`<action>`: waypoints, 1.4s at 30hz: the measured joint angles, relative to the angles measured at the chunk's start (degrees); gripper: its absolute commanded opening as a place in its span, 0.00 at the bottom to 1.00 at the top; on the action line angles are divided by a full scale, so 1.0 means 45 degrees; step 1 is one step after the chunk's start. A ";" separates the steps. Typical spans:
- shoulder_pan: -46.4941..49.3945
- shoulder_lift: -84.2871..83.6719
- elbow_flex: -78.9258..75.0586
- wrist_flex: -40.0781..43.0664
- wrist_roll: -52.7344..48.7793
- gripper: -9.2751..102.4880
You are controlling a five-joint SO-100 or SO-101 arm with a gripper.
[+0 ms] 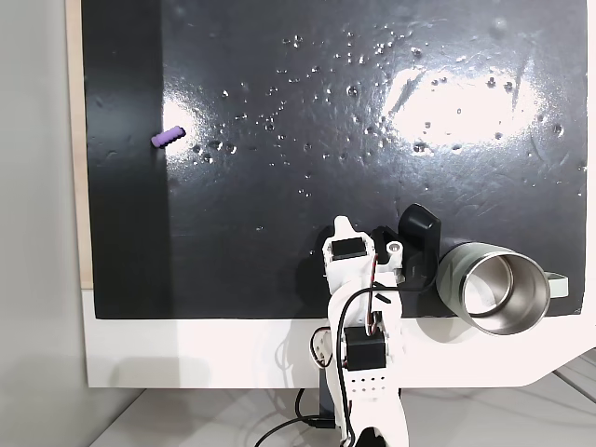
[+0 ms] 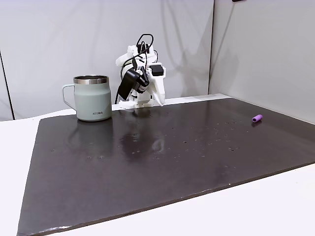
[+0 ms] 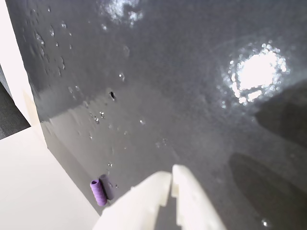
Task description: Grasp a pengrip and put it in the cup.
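The purple ribbed pengrip (image 1: 169, 136) lies on the black mat near its left edge in a fixed view, on the far right in the other fixed view (image 2: 257, 118), and at the lower left of the wrist view (image 3: 98, 191). The grey-green steel cup (image 1: 453, 272) stands upright at the mat's near right corner, handle pointing away from the arm (image 2: 93, 101). My arm is folded up beside the cup. The white gripper (image 3: 171, 175) is shut with nothing between its fingers, and sits far from the pengrip (image 1: 343, 225) (image 2: 158, 98).
The black mat (image 1: 307, 112) has small dents and glare spots. It lies on a white tabletop (image 2: 275, 206). A pale wall (image 2: 49, 39) rises behind the arm and along the pengrip's side. Cables hang around the arm base (image 1: 321, 414).
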 measured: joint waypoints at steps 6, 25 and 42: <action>0.0000 0.0000 0.0000 0.0000 0.0000 0.08; 0.0293 -0.0215 -0.1074 -0.0918 -0.1309 0.08; -0.2793 -1.4727 -1.4629 0.1543 0.2070 0.10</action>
